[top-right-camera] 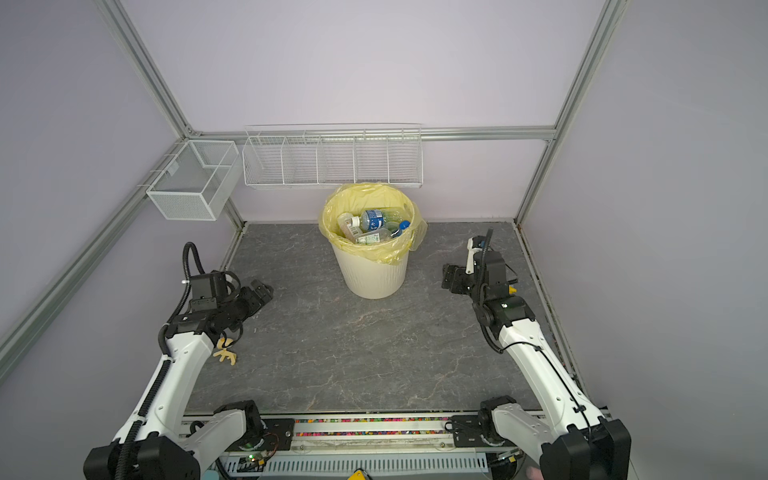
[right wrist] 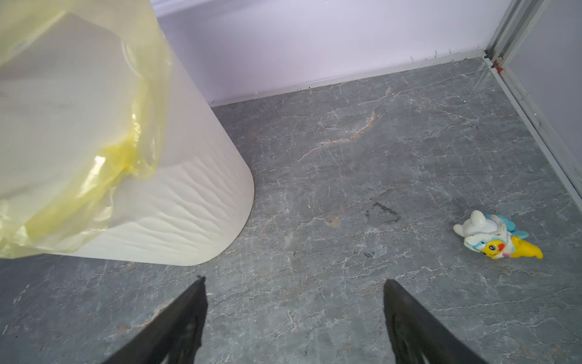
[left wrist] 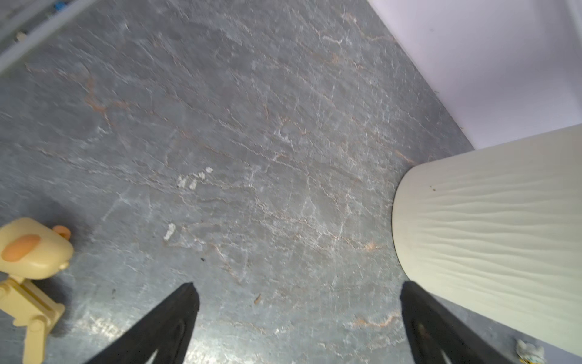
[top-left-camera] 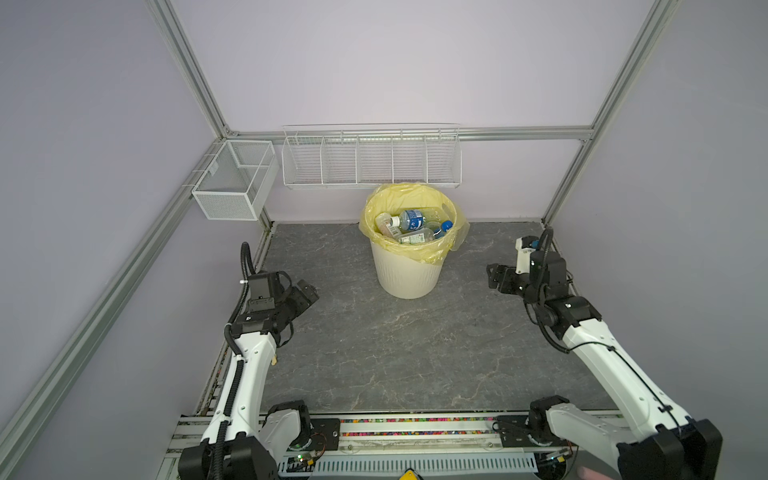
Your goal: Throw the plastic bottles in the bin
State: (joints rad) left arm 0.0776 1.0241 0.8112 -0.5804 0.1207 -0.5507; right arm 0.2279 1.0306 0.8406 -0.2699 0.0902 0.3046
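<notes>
In both top views the bottles (top-left-camera: 411, 220) lie inside the bin (top-left-camera: 405, 278) at the back of the desk (top-left-camera: 374, 353). Left wrist: left jaws wide open, empty, near the bin. Right wrist: right jaws wide open, empty, toy (right wrist: 497, 236) nearby.

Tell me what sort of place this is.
Probably a robot test cell: aluminium frame around plain walls, left arm and right arm mounted at the tabletop front edge.

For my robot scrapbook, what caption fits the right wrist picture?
Open right hand above the grey floor, cream bin with yellow bag close by, a small toy figure lying farther off.
</notes>
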